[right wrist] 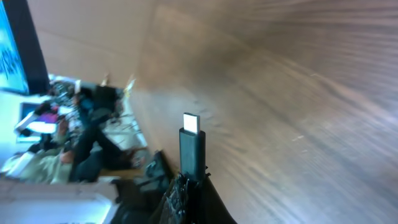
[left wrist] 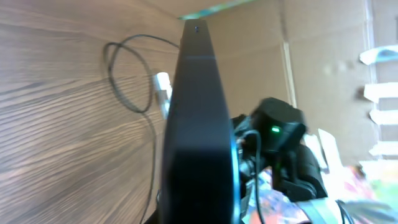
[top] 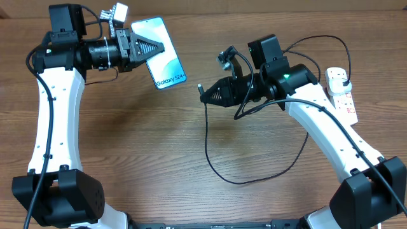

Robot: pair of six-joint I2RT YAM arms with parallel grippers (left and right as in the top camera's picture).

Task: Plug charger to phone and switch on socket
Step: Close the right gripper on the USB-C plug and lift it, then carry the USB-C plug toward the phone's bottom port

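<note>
While our left hand (top: 151, 47) is clamped on the phone (top: 166, 60), holding it at the upper left with the lit screen facing up, our right hand (top: 205, 93) is closed on the charger (top: 208, 149) just behind its connector tip (right wrist: 192, 124). The tip points toward the phone, near it but apart.

We judge the phone stiff, light and slippery, with fragile glass, so it is best held by its long edges, leaving the port end free. The cable is limp and nearly weightless, looping loosely over the tabletop (top: 127, 159). Only the small connector body is rigid enough to steer, which makes it the right place to pinch.

We count one phone, one charger, and one socket (top: 343, 98) lying at the right edge, well apart from both hands.
</note>
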